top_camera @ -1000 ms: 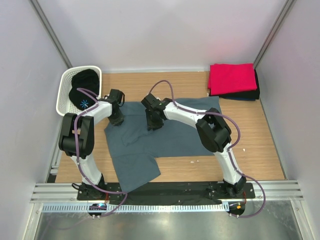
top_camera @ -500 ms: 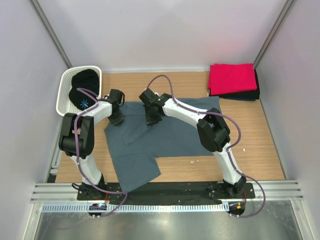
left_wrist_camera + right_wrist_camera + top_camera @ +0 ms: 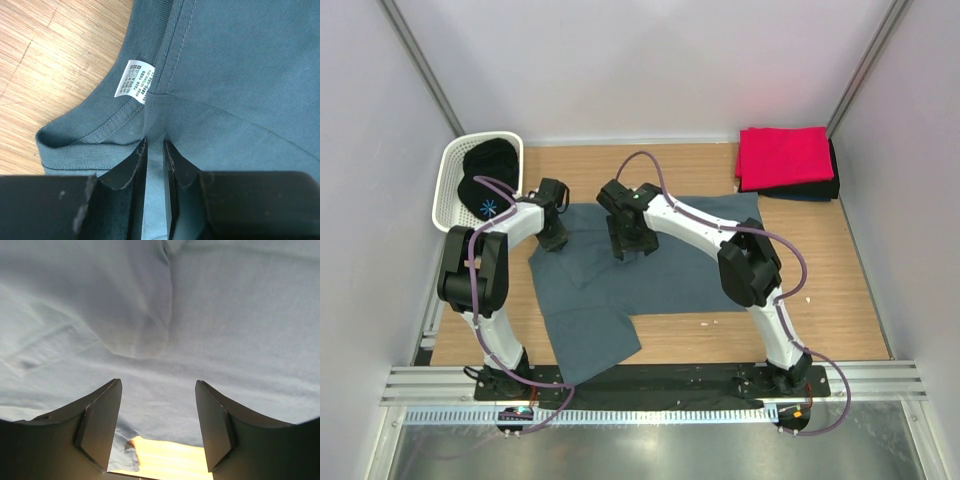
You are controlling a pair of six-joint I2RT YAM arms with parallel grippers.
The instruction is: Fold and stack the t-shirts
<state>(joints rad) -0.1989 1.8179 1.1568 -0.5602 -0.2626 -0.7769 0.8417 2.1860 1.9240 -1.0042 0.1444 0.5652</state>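
Note:
A large slate blue-grey t-shirt point(image 3: 660, 265) lies spread on the wooden table, one part trailing toward the near edge. My left gripper point(image 3: 554, 238) is at its far left corner, shut on a pinched ridge of the cloth point(image 3: 155, 150) just below the collar and its white label point(image 3: 135, 80). My right gripper point(image 3: 629, 246) stands open low over the shirt's upper middle. Nothing lies between its fingers point(image 3: 102, 425), only flat cloth point(image 3: 210, 325) and a strip of table under them. A folded red t-shirt point(image 3: 785, 155) rests on a dark folded one point(image 3: 820, 190) at the back right.
A white perforated basket point(image 3: 448, 170) stands at the back left with a black garment point(image 3: 485, 180) bearing a blue star print inside. Grey walls close in both sides and the back. A metal rail point(image 3: 650, 385) runs along the near edge.
My right gripper closed on the shirt, then opened and let the cloth go, rising slightly. The left gripper has held its pinch without moving.

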